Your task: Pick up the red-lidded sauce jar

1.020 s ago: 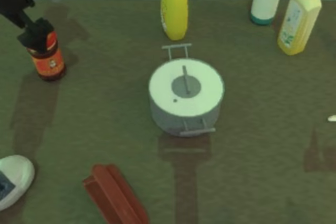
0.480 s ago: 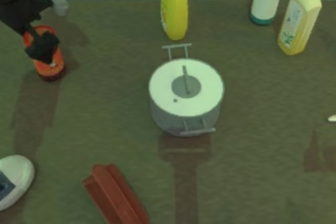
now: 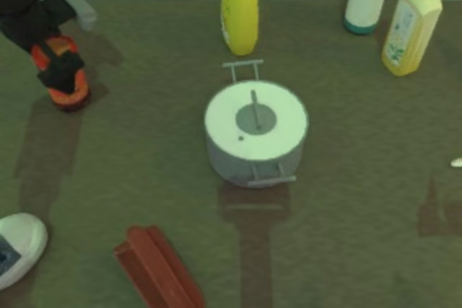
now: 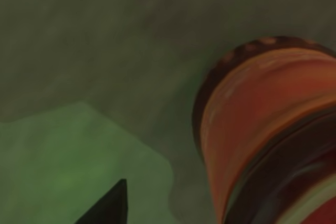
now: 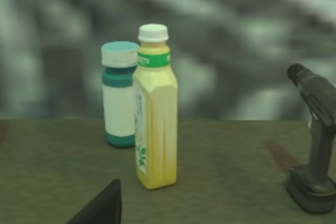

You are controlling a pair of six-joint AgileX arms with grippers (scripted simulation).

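A: Red-lidded sauce jar [image 3: 63, 81] is found at the far left of the counter [image 3: 144, 178], with the left claw [image 3: 58, 70] set over it from above; a second ago the black neck band and orange-red label were plainly shown beside the claw, whereas now only a rim of red and orange is left visible around the black fingers.

B: So a descent onto the jar is indicated; is a grip confirmed?

A: It is not; whether the fingers are apart or clamped cannot be told. In the left wrist view the jar [image 4: 262, 140] is seen very close, tilted across the frame, so contact is judged near or made.

B: And its orientation?

A: It is judged upright on the counter, long axis vertical, lid upward; no lift is evident yet.

B: The right arm?

A: It is parked off the right side, facing the far bottles.
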